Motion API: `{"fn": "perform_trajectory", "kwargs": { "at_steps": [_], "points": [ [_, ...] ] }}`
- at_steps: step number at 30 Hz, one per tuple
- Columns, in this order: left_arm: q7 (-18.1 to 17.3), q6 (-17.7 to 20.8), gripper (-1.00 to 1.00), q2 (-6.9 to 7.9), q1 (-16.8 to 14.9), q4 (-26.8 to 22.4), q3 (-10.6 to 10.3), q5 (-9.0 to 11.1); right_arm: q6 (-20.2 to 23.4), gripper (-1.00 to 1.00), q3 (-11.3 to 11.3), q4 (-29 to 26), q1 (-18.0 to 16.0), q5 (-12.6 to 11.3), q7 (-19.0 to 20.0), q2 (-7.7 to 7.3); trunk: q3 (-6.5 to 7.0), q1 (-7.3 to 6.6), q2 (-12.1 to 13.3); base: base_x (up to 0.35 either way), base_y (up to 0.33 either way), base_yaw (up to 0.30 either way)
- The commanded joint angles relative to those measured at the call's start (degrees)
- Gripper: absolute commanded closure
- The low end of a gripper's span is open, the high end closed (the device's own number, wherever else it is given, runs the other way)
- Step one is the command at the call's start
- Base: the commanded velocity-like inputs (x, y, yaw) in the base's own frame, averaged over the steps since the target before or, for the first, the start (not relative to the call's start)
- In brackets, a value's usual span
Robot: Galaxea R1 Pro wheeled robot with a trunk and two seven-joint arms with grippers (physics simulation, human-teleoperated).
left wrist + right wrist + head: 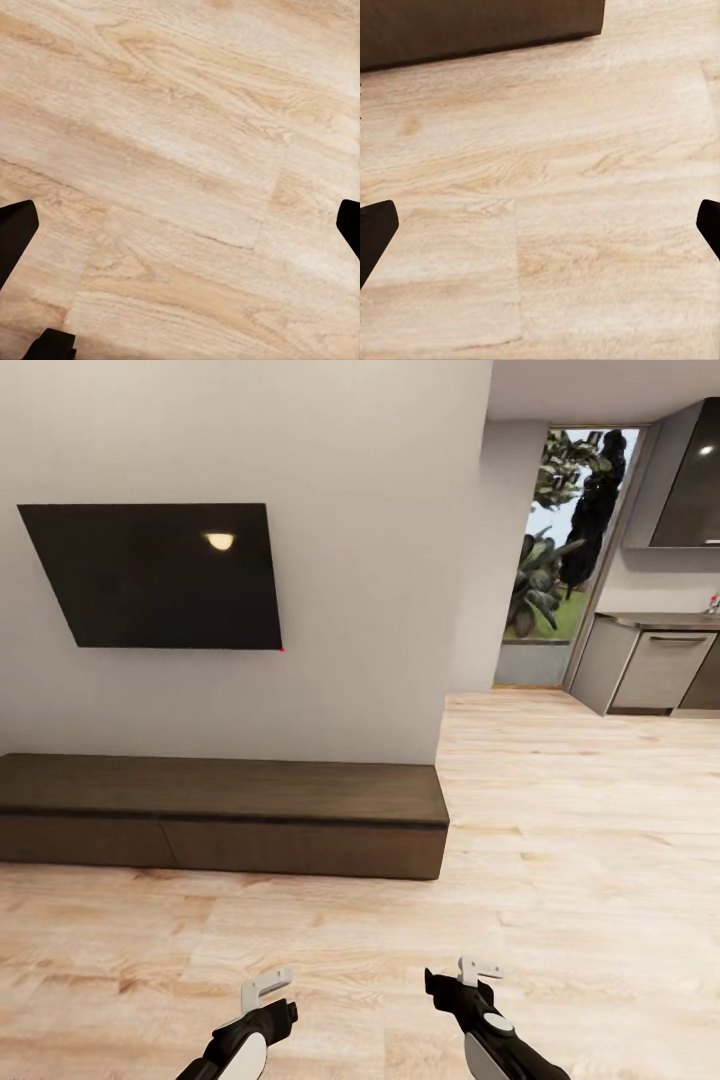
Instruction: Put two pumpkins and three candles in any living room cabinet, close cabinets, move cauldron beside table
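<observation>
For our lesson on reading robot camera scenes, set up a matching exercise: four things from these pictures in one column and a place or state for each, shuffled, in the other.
Things:
1. cabinet
2. television
3. left end effector
4. plants

Places or states:
A. open, empty, above bare wooden floor
B. outside, beyond the glass doorway
C. dark panel mounted on the wall
D. low against the wall, drawer fronts shut

Pairs: 1-D, 2-C, 3-A, 4-B

We see the pale wood floor (560,840) carrying the long dark cabinet (220,815), set against the wall.
</observation>
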Motion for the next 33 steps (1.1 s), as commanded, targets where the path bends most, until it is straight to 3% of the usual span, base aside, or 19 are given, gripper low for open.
{"fn": "perform_trajectory", "kwargs": {
  "at_steps": [1,33],
  "points": [
    [0.45,0.12,-1.0,0.07,-0.05,-0.1,-0.23,0.33,-0.32,-1.0,0.51,-0.03,-0.06,-0.57,-0.34,-0.06,-0.06,0.0,-0.03,0.0,0.0,0.001],
    [-0.18,-1.43,-1.0,0.19,-0.05,-0.86,0.0,0.51,-0.46,-1.0,0.4,-0.04,-0.07,-0.84,-0.3,-0.13,0.14,0.0,-0.03,0.009,-0.032,0.0]
  ]
}}
